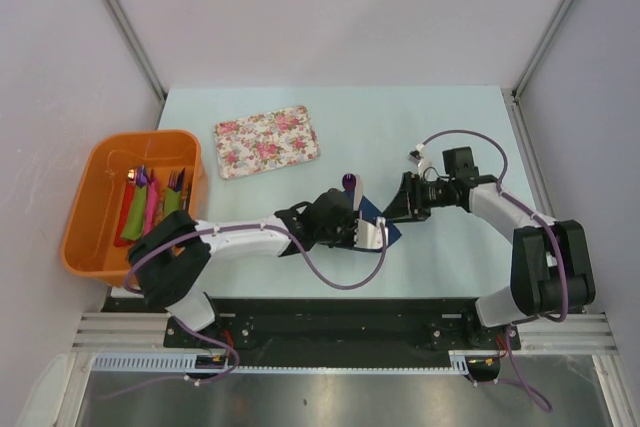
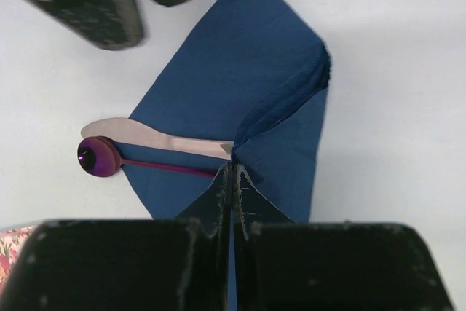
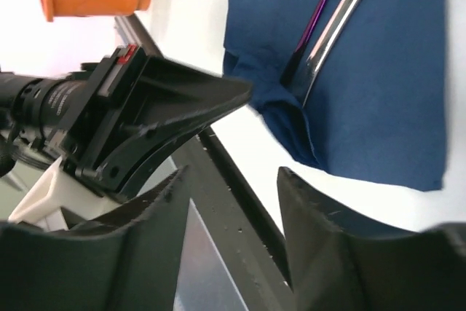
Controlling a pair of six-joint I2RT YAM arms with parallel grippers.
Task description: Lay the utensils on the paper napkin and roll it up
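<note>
The napkin (image 1: 390, 232) lies on the table (image 1: 450, 127) near its middle, between the two claws, and the left arm covers most of it in the top view. From the left wrist the napkin (image 2: 240, 71) shows as a navy sheet with one corner lifted and folded over. The left claw (image 2: 231, 169) is closed tight on that corner, fingers pressed together with the paper pinched between them. Under the fold lie a silver knife (image 2: 145, 135) and a purple spoon (image 2: 98, 156) side by side. Their ends stick out past the napkin's left edge onto the table, and their other ends are hidden by the raised flap.

The right claw (image 3: 231, 176) hangs just right of the napkin with its jaws apart and nothing between them.

A floral tray (image 1: 267, 140) sits at the far left of the table. An orange bin (image 1: 85, 207) at the left edge holds red, pink and green rolls (image 1: 150, 202).
</note>
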